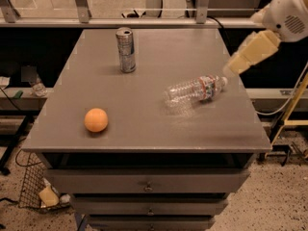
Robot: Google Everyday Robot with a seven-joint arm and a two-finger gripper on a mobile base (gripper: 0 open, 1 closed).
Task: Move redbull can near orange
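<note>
Arm [284,13] cut by right edge; hand [233,66] near bottle cap [223,81], seemingly blurred; drawers [144,184] cropped below.

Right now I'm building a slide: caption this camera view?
Gripper at right of the table, near a lying bottle; can upright at back, orange front left.

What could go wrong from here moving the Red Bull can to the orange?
The gripper hangs at the right edge of the table. The water bottle lies on its side between it and the redbull can, so a reach across might roll it. The tall, slim can could tip. The orange, near the front edge, might roll if bumped.
</note>
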